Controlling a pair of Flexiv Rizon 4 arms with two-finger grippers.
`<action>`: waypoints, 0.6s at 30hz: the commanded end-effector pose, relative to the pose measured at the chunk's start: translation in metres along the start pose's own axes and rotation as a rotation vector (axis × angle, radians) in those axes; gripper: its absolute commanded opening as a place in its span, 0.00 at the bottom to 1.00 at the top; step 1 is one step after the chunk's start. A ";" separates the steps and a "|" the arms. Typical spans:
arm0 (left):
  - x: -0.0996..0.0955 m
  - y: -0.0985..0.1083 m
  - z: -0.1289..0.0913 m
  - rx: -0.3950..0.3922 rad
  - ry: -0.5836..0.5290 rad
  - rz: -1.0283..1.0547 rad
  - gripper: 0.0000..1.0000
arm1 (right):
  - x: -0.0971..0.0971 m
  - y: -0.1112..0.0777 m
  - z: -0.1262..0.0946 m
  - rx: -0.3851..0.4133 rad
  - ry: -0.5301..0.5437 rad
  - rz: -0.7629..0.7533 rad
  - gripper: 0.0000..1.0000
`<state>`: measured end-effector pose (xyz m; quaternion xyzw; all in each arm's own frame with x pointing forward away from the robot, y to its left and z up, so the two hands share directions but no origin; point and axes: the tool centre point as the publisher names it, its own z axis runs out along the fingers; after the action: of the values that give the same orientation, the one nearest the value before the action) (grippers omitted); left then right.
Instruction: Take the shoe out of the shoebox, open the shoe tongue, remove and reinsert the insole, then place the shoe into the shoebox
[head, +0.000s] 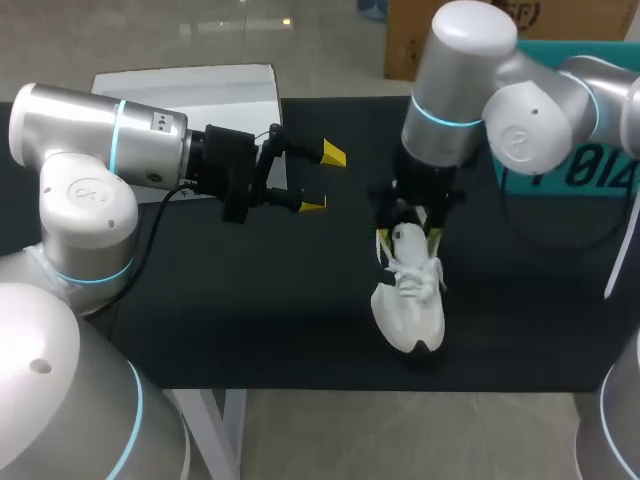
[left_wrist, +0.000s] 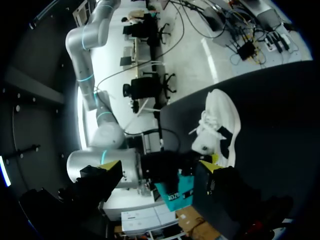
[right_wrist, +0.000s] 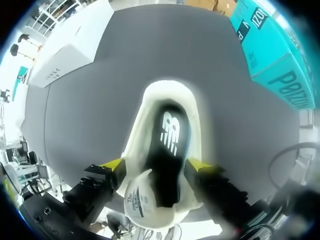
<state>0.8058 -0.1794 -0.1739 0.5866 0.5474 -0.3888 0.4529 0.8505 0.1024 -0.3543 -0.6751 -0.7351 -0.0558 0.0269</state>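
Note:
A white laced shoe (head: 408, 300) stands on the black table (head: 250, 300), toe toward the front edge. My right gripper (head: 408, 240) hangs straight above its heel end. In the right wrist view the right gripper (right_wrist: 156, 167) is open, one yellow tip on each side of the shoe's collar, and the black insole (right_wrist: 167, 145) lies inside the shoe (right_wrist: 167, 97). The white tongue (right_wrist: 142, 197) sits under the wrist. My left gripper (head: 322, 180) is open in the air to the left of the shoe, holding nothing. Ahead of the left gripper (left_wrist: 159, 165), the shoe (left_wrist: 222, 115) shows in the left wrist view.
The teal shoebox (head: 565, 170) stands at the table's right, behind my right arm, and shows as the teal shoebox (right_wrist: 272, 55) in the right wrist view. A white box (head: 190, 90) sits at the far left corner.

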 end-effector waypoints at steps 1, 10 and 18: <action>0.000 0.000 0.000 0.001 0.005 0.001 1.00 | 0.004 0.002 -0.013 -0.030 -0.012 -0.007 0.79; 0.000 0.000 0.000 0.001 0.005 0.001 1.00 | -0.009 -0.016 -0.061 -0.111 -0.044 -0.003 0.95; 0.000 0.000 0.000 0.001 0.005 0.001 1.00 | -0.021 -0.074 -0.073 -0.087 -0.042 0.019 0.50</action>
<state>0.8058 -0.1794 -0.1739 0.5866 0.5474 -0.3888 0.4529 0.8020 0.0805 -0.2935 -0.6850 -0.7268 -0.0476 -0.0134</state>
